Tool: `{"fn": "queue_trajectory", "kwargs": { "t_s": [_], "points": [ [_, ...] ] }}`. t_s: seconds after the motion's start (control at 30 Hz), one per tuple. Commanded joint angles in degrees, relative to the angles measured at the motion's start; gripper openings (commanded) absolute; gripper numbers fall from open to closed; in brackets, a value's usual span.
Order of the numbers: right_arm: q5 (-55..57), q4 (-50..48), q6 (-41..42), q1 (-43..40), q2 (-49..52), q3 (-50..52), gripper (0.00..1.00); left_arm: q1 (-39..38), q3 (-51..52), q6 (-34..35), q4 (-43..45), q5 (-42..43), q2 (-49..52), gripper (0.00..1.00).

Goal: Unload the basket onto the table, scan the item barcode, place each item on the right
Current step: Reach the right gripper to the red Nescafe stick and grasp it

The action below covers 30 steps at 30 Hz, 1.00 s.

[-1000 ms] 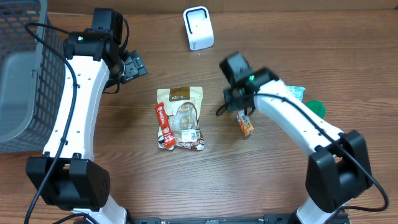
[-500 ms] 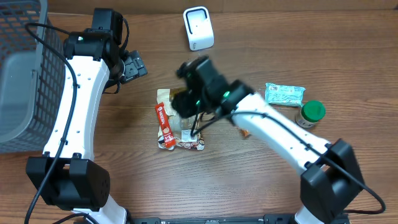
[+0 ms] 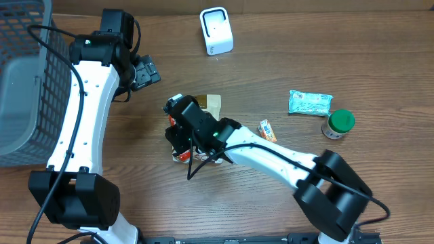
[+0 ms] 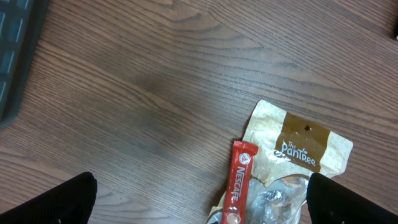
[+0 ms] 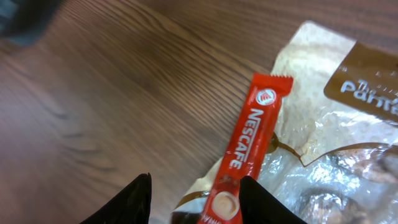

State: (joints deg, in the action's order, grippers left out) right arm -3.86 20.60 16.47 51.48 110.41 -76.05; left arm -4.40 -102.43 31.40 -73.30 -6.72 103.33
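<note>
- Our left arm [image 3: 85, 115] rises toward eleven o'clock, our left gripper [image 3: 146, 72] spread wide.
- Our right arm [image 3: 271, 157] stretches from five o'clock to centre, our right gripper [image 3: 176, 134] partly parted.

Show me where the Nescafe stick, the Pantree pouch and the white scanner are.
Nescafe stick [image 5: 245, 140]: right wrist view, on the white lettering at mid-stick.
Pantree pouch [image 4: 305, 146]: left wrist view, on its brown label.
white scanner [image 3: 216, 30]: overhead view, on its front face.

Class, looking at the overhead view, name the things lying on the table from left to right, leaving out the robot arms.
Grey basket → white scanner → small orange packet → pale green packet → green-lidded jar.
</note>
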Motion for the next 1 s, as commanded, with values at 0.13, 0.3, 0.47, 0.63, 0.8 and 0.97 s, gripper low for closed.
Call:
{"fn": "queue_trajectory", "kwargs": {
  "t_s": [0.13,0.3,0.47,0.63,0.8,0.97],
  "points": [
    [1.88,-1.53,0.07,0.11,4.85,0.59,0.47,-0.11,0.07,-0.11,0.02,-0.79,0.46,0.99],
    [1.92,-2.14,0.07,0.22,5.49,0.74,0.46,-0.11,0.07,-0.11,0.02,-0.79,0.46,0.99],
    [1.90,-2.54,0.07,0.20,7.39,0.74,0.46,-0.11,0.07,-0.11,0.04,-0.79,0.46,0.99],
    [1.92,-2.47,0.04,0.20,8.44,0.74,0.46,-0.11,0.07,-0.11,0.04,-0.79,0.46,1.00],
    [2.36,-2.56,-0.07,0.09,8.22,0.04,0.21,-0.11,0.07,-0.11,0.04,-0.79,0.46,0.99],
    [3.34,-2.49,-0.24,0.09,3.67,-1.64,0.15,-0.11,0.07,-0.11,0.04,-0.79,0.46,1.00]
  ]
}}
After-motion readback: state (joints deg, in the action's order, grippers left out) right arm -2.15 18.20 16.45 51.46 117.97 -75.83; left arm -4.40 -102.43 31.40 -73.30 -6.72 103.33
